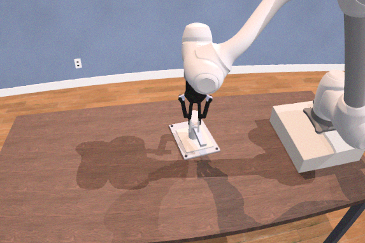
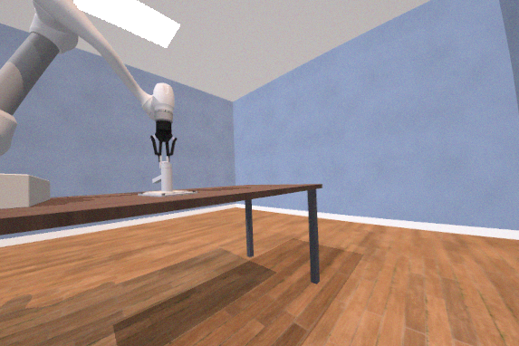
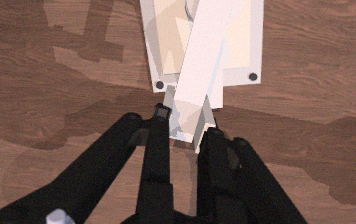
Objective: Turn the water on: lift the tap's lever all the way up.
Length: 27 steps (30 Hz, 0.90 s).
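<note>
A white tap (image 1: 192,131) (image 2: 166,174) stands on a white base plate (image 1: 185,149) (image 2: 182,192) (image 3: 248,50) in the middle of the wooden table (image 1: 51,165) (image 2: 264,191). Its spout (image 1: 202,140) (image 2: 157,179) runs low over the plate. Its flat white lever (image 1: 194,115) (image 3: 200,65) sticks up from the top of the column. My black gripper (image 1: 195,121) (image 2: 164,157) (image 3: 187,125) points straight down over the tap and is shut on the lever's free end, one finger on each side.
The arm's white pedestal (image 1: 300,133) (image 2: 10,190) stands on the right part of the table, well apart from the tap. The table's front edge (image 1: 274,222) runs near the bottom of the top view. Wooden floor and blue walls surround the table.
</note>
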Each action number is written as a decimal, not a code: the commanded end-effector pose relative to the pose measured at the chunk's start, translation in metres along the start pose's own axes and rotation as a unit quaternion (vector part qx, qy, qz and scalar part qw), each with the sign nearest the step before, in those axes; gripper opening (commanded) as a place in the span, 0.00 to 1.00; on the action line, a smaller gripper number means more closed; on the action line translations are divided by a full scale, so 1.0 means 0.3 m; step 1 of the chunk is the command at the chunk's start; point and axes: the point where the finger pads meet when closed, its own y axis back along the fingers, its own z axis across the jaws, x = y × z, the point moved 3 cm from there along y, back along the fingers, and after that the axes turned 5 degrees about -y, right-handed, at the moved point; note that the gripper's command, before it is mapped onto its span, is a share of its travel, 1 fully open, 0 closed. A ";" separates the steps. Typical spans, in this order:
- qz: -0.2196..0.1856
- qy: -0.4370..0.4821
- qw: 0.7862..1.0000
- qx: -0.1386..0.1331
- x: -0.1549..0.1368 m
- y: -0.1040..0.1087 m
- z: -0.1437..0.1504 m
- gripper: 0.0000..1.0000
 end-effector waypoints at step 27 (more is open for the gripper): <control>0.000 0.000 1.000 0.000 0.034 0.078 -0.003 0.00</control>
